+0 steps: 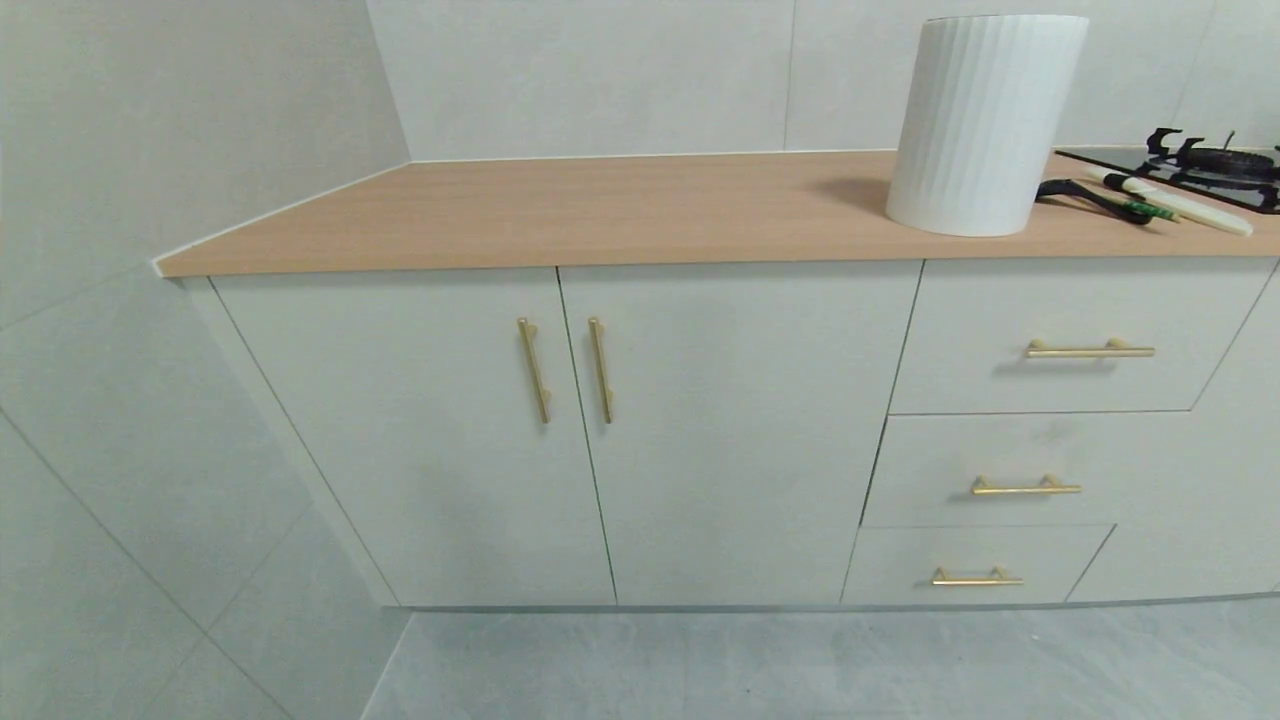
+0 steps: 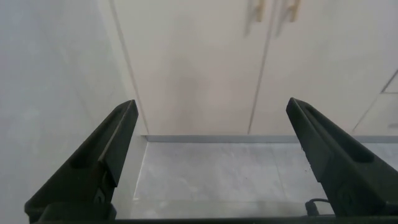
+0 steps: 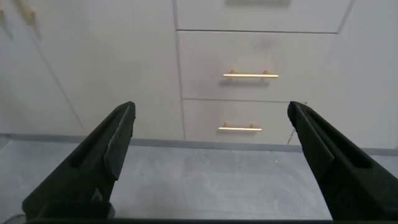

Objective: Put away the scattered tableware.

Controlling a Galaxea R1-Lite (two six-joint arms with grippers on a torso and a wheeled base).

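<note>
Both arms hang low in front of the cabinet. The left gripper (image 2: 211, 107) is spread wide with nothing between its fingers. Beyond it I see the foot of the cabinet doors (image 2: 199, 62) and the grey floor (image 2: 217, 174). The right gripper (image 3: 211, 109) is open just as far and also holds nothing. It faces the drawers (image 3: 249, 56), with two of their gold handles in sight.

In the head view, the tableware lies in the upper right of the frame on the wooden surface (image 1: 600, 210). There is a black-handled utensil (image 1: 1085, 193), a long white-handled piece (image 1: 1180, 203) and a small green item (image 1: 1148, 211) between them, all bunched close. I can't make out exactly what each one is.

A tall white ribbed container (image 1: 985, 125) stands upright just left of them. Its base is right beside the black handle, and I cannot tell if they touch. A black gas burner (image 1: 1220, 165) sits at the right edge, just behind the utensils.

Under the surface, two closed doors with vertical gold handles fill the middle of the frame. Three closed drawers are stacked at the right.
</note>
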